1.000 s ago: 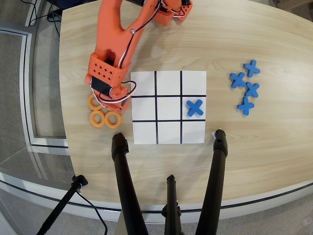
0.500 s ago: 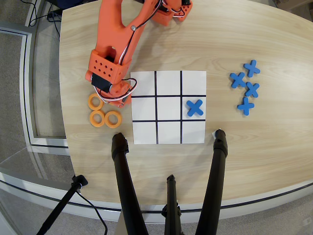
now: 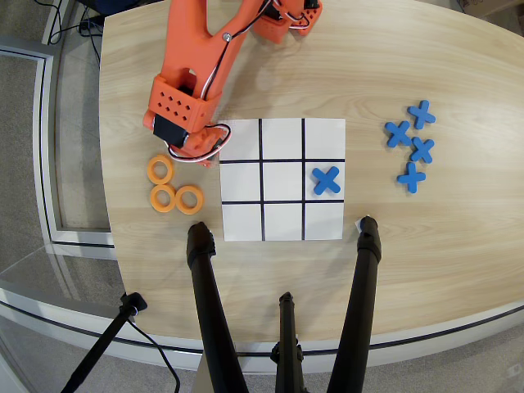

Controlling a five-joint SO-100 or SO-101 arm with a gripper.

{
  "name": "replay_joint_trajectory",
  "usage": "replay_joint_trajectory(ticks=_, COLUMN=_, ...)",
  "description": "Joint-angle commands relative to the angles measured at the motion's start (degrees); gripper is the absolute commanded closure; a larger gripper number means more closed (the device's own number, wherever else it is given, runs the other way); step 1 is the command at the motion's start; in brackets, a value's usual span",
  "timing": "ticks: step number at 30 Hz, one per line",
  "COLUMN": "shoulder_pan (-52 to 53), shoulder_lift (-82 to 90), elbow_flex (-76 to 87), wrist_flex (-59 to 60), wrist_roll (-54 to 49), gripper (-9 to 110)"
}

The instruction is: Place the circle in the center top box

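The orange arm point(image 3: 201, 49) reaches from its base at twelve o'clock down toward seven o'clock. Its end effector point(image 3: 196, 149) hangs low; the wrist housing hides the fingers, so their spread cannot be read.

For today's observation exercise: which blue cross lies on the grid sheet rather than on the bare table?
The lone blue cross in the grid's right-hand middle cell; the other four crosses cluster on the wooden table.

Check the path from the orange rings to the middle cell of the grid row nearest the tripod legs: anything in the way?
Nothing visible. That cell is empty, and the only cross on the grid sits in the middle row's right cell. The rings lie left of the sheet.
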State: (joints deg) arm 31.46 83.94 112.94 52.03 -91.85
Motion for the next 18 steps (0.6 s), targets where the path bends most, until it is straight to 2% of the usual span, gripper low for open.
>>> replay_joint_trajectory(ticks=1, shoulder_pan=1.05, shoulder_lift=1.32, elbow_flex=1.14, wrist_flex=0.35, wrist_roll=-0.18, gripper=102)
replay_joint_trajectory(ticks=10, shoulder_pan=1.85, shoulder_lift=5.45, elbow_flex=2.81, wrist_flex=-0.18, wrist_roll=0.53, gripper=102)
replay_joint_trajectory(ticks=18, shoulder_pan=-0.44, shoulder_lift=15.38, elbow_flex=-1.41, wrist_flex=7.56, wrist_roll=3.78, gripper=102)
